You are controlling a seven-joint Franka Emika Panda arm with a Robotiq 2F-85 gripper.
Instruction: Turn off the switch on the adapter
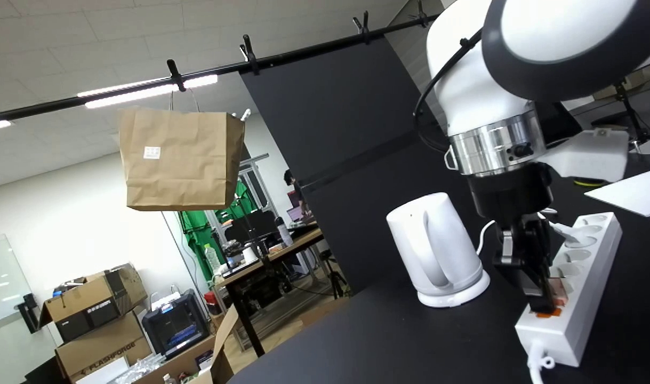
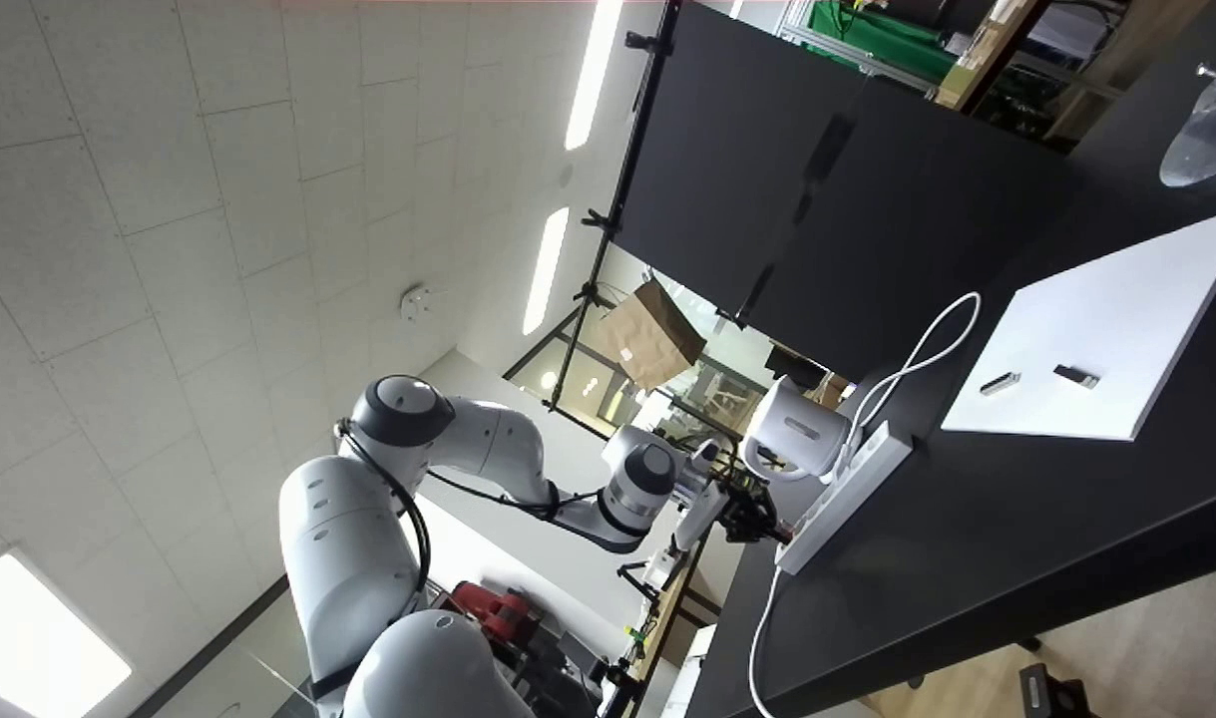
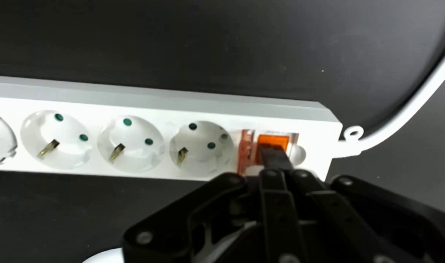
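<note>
The gripper (image 3: 275, 157), jaws closed, stands over the orange switch (image 3: 273, 140) on the power strip (image 3: 149, 110) — a straight, firm push should serve best.

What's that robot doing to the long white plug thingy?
A robot arm has its shut hand right over the small orange switch at one end of the white power strip, covering part of the switch in the wrist view. It isn't holding anything. I can't tell whether the switch has been pressed. A white kettle stands beside the strip.
</note>
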